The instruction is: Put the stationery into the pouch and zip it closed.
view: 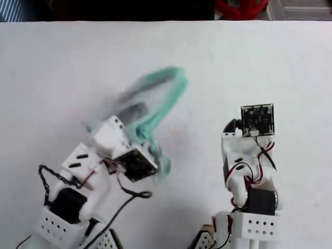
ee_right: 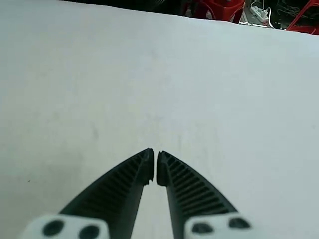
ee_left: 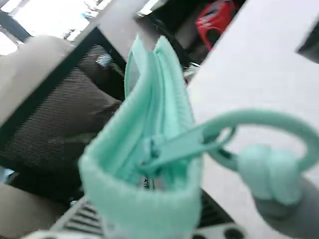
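Left of centre in the high view: a mint-green pouch [view: 155, 98], held up off the white table [view: 259, 62] and smeared with blur. Clamped at its near end by the left gripper [view: 140, 136], jaws shut on the fabric.

From the left wrist view, the same pouch [ee_left: 149, 149] close up across the middle of the frame, ribbed end towards the camera, body running away to the upper centre. Zipper pull [ee_left: 179, 147] at the near end, with a cord loop [ee_left: 269, 122] arching to the right edge and ending in a fat knot [ee_left: 266, 172] at lower right. Contents not discernible; no telling either whether zipped shut along the whole length.

Right of centre in the high view: the right gripper [view: 231, 126], low over bare table, well apart from the pouch. In the right wrist view, right gripper [ee_right: 155, 167] at bottom centre, dark ribbed fingers pressed together at the tips, holding nothing.

Plain white tabletop [ee_right: 149, 74] across most of that frame. Beyond the far edge, red objects [ee_right: 214, 7] and cables at upper right. In the left wrist view, a dark mesh chair [ee_left: 65, 114] at left and a red object [ee_left: 214, 20] at the top.
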You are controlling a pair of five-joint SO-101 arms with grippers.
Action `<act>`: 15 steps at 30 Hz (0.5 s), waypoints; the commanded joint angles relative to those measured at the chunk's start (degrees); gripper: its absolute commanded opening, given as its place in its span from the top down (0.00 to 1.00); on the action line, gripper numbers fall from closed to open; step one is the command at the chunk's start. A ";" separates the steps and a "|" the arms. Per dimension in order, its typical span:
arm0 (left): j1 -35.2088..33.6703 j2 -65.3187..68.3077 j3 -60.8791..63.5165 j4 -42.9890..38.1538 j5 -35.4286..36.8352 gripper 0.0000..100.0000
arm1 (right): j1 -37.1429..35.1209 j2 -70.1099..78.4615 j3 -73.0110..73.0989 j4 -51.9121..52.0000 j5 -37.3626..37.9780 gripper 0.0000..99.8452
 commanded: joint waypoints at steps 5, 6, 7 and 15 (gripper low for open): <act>-7.60 1.36 -1.49 -5.10 -7.47 0.95 | -0.40 -0.92 8.18 -13.49 -1.76 0.98; -7.78 3.47 -2.37 -4.84 -7.30 0.93 | 0.22 -0.92 8.44 -13.93 -2.29 0.98; -7.96 6.73 -4.04 -3.69 -6.51 0.93 | 1.10 -0.92 8.62 -14.11 -2.37 0.98; -2.33 54.29 -44.31 19.60 4.04 0.96 | 2.33 -0.92 11.08 -18.15 -2.46 0.98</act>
